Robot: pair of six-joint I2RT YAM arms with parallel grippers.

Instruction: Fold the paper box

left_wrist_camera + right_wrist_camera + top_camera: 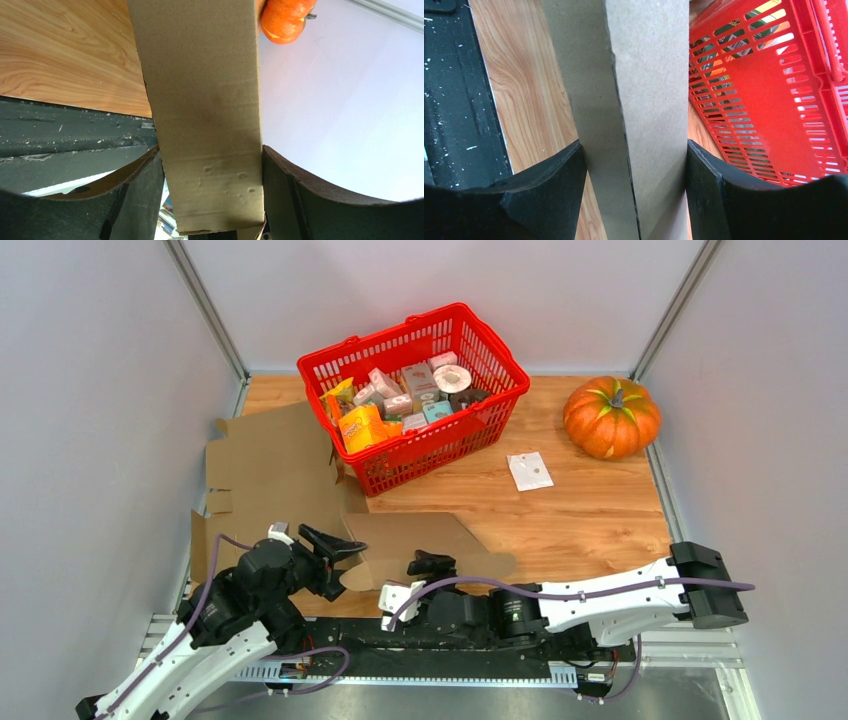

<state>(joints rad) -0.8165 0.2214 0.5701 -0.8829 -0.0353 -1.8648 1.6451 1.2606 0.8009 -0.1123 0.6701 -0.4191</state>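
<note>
The brown cardboard box [270, 465] lies unfolded and flat on the left of the wooden table, with one panel [420, 535] reaching right toward the near edge. My left gripper [340, 548] is shut on the near-left edge of that panel; in the left wrist view the cardboard [200, 100] fills the gap between the fingers [212, 200]. My right gripper [432, 562] is shut on the same panel's near edge a little to the right; in the right wrist view two cardboard layers [649, 75] stand between its fingers [634, 195].
A red basket [480, 335] full of small packages stands at the back centre, touching the cardboard's right edge; it shows in the right wrist view [764, 90]. An orange pumpkin [612, 416] sits at the back right. A small white packet [529, 470] lies between them. Grey walls enclose the table.
</note>
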